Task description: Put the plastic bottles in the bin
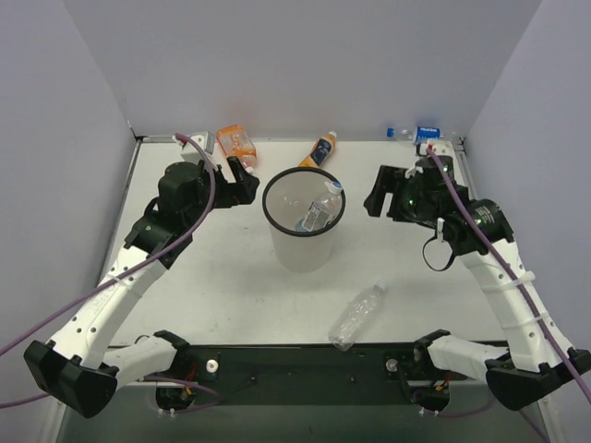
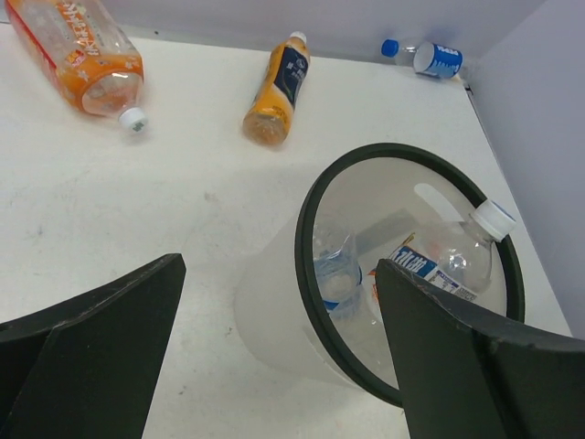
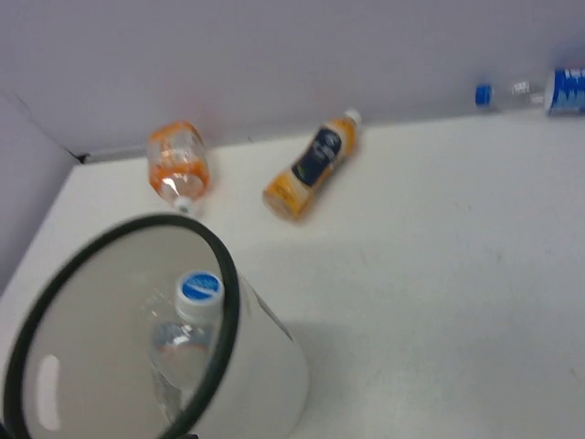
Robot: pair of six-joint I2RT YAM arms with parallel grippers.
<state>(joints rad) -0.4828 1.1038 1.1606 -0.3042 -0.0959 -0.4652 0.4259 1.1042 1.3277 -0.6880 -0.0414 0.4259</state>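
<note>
The bin point(image 1: 301, 251), a white bucket with a black rim, stands mid-table and holds two clear blue-labelled bottles point(image 1: 319, 213). A wide orange bottle point(image 1: 236, 143) and a slim orange dark-labelled bottle point(image 1: 319, 149) lie behind it. A clear blue-labelled bottle point(image 1: 420, 133) lies at the back right. A clear unlabelled bottle point(image 1: 356, 316) lies near the front. My left gripper point(image 1: 244, 181) is open and empty, left of the bin rim point(image 2: 306, 229). My right gripper point(image 1: 374, 192) hovers right of the bin, its jaws apart and empty; its fingers do not show in the right wrist view.
Grey walls close the table at the back and both sides. The arm bases and a black bar run along the near edge. A purple cable hangs from each arm.
</note>
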